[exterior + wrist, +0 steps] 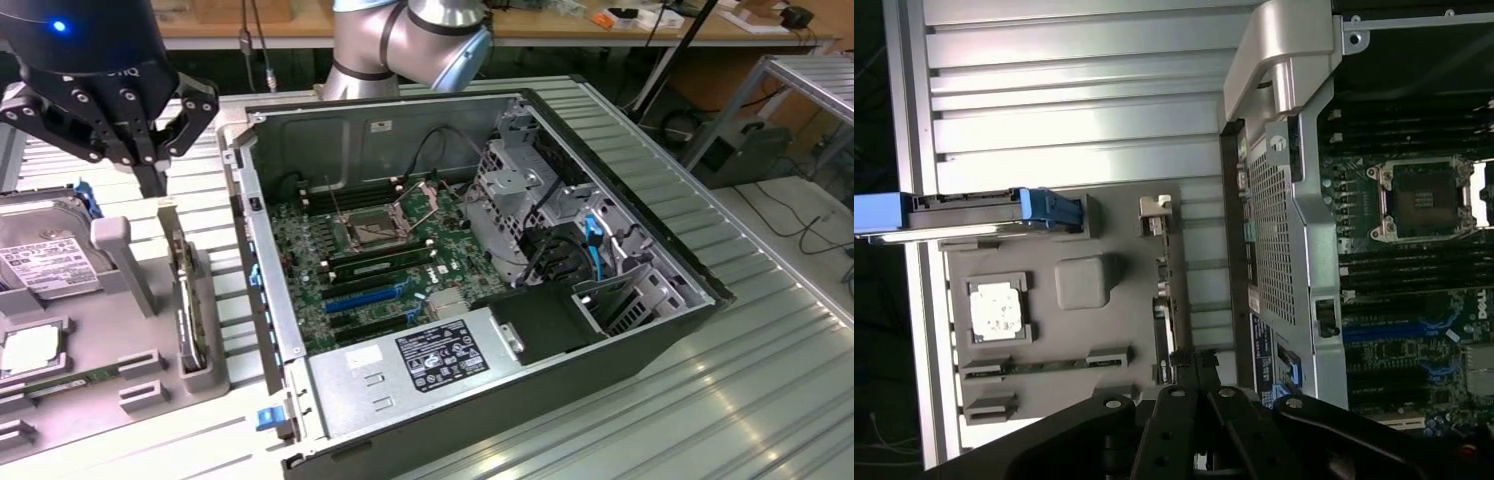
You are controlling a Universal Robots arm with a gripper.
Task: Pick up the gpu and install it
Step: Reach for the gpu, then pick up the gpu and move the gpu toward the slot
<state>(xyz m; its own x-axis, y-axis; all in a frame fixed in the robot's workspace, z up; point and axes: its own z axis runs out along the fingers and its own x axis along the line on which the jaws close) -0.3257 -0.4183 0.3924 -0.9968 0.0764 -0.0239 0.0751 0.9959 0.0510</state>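
The gpu [183,290] stands on edge in a slot of the grey holder tray [127,270], at the exterior view's left beside the open computer case; its silver end bracket points up at the far end. In the wrist view the gpu [1165,295] shows edge-on as a thin strip. My black gripper [151,183] hangs just above and behind the bracket end, fingers together and empty. In the wrist view the gripper [1199,378] is shut, close to one end of the card.
The open computer case [667,250] lies on its side with the motherboard [374,250] and blue slots [360,297] exposed. The tray also holds a hard drive [40,255], a processor chip [30,350] and a memory stick [67,381]. The slatted metal table [747,400] extends right.
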